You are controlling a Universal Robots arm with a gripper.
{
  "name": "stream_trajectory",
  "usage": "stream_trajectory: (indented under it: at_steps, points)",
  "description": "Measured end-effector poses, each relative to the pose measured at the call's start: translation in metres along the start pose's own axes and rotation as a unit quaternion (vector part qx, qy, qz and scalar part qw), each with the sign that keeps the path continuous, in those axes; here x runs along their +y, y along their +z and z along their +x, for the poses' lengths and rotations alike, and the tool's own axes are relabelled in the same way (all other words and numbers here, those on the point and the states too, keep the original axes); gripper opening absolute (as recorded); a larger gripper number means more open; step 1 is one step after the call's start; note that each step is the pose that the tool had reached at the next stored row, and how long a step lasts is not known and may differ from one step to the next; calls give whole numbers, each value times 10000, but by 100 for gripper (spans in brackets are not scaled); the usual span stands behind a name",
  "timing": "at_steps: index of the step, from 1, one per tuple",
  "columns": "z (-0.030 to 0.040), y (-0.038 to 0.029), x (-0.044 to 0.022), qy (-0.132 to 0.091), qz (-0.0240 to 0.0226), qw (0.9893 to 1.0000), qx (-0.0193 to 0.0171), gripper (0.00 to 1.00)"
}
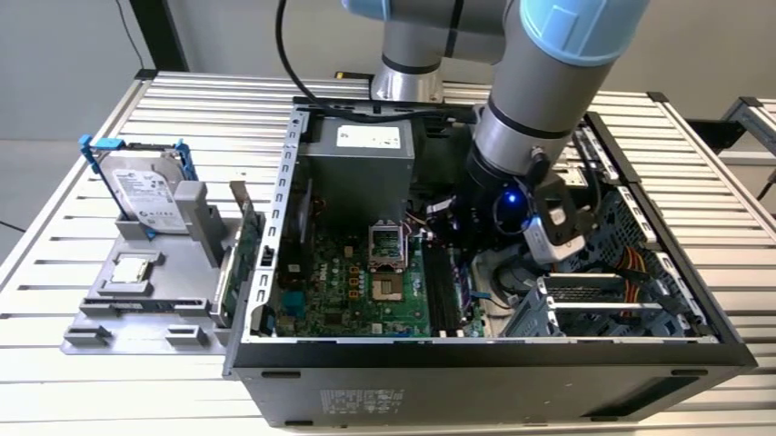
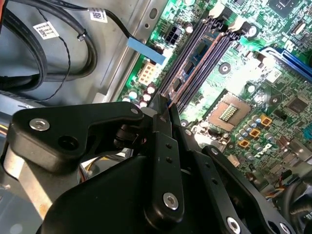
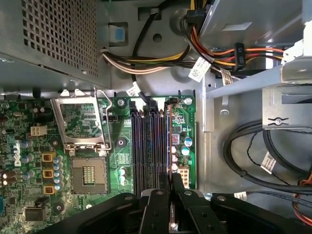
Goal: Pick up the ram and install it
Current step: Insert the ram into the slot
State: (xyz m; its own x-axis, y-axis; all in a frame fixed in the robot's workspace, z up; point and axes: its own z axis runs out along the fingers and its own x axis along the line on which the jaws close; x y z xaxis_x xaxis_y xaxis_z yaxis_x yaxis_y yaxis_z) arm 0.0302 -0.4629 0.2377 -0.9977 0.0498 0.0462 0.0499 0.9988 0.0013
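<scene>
**A:** Where is the ram [image 3: 169, 156] now?

**B:** In the first wrist view, the end effector [image 3: 170, 178] has its fingers drawn almost together on a thin board seen edge-on. I take that to be the ram. It lies along the outermost of the black memory slots [image 3: 146, 146], on the side away from the CPU socket [image 3: 87, 175]. I cannot tell whether it is already in the slot or just above it.

**A:** What could go wrong from here?

**B:** Mostly misalignment, I'd say. If the stick is a little askew along the slot, or its notch misses the key, pressing could jam one end and leave the other high. It could also bend the board. A thin edge held between two narrow fingers may slip or tilt under load. The end latches are hard to read too, and a closed latch would block seating.

**A:** Is anything nearby at risk?

**B:** The capacitors and the white connector just beside that slot, and the cable bundle [image 3: 146, 58] beyond the slot ends.

**A:** And the arm's pose?

**B:** In the exterior view, the arm [image 1: 546, 82] reaches steeply down into the open computer case [image 1: 485, 350]. Its wrist sits low over the motherboard, toward the exterior view's right of the socket.
</scene>
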Motion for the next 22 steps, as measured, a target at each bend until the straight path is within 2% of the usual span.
stream_trajectory:
  at_steps: [22]
  points:
    - [33,110,-57,-68,3,10000,0,0]
